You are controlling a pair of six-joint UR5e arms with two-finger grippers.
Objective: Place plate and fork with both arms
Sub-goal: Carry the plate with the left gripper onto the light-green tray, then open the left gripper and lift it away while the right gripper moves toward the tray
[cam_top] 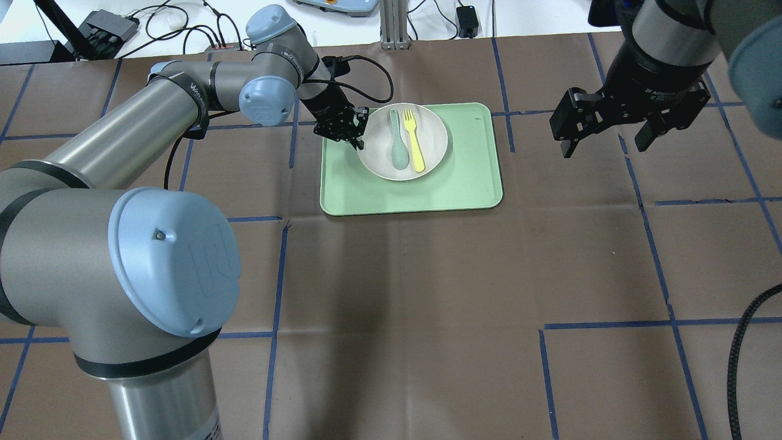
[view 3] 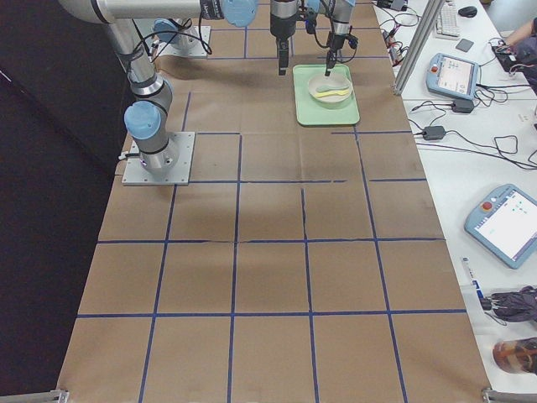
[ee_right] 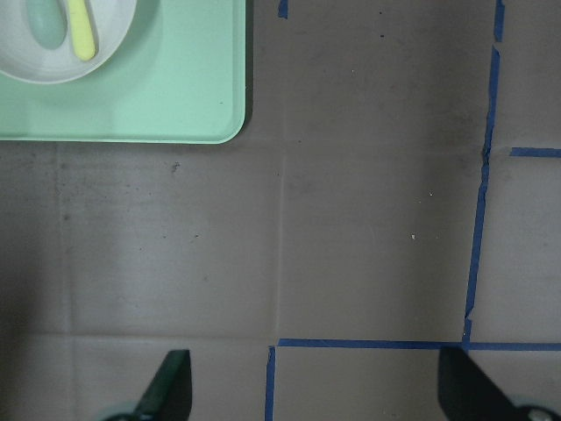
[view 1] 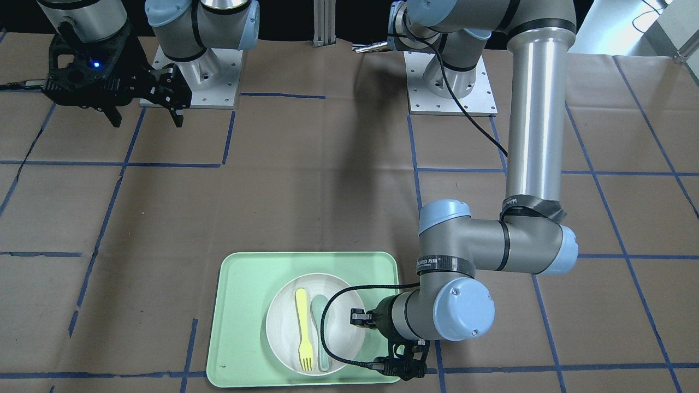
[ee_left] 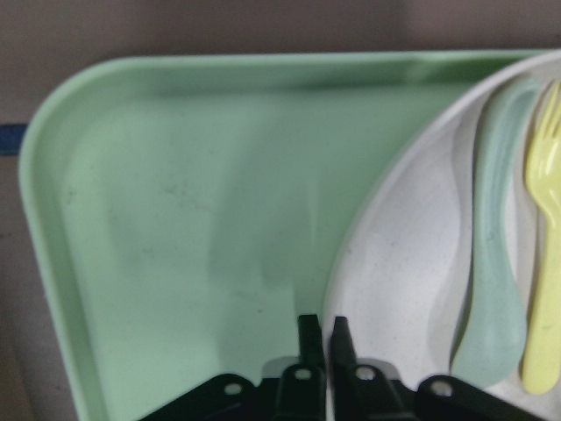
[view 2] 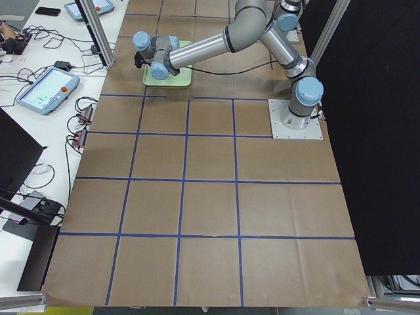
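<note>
My left gripper [ee_left: 324, 331] has its 2 fingers drawn almost together across the left-hand rim of the round off-white shallow plate [cam_top: 435, 146]. 1 finger sits outside, over the rectangular pale green tray [cam_top: 464, 180], and 1 sits inside, so I read it as pinching the rim. The slim pale yellow plastic fork [cam_top: 414, 139] lies in the plate beside a grey-green spoon [cam_top: 398, 142]. My right gripper [cam_top: 605, 143] hangs over the brown paper-covered table [cam_top: 427, 305], well apart from the tray, fingers spread wide. My worry is that lifting by 1 edge tips the plate, and fork and spoon slide out. The thin rim could also slip from so narrow a pinch.
</note>
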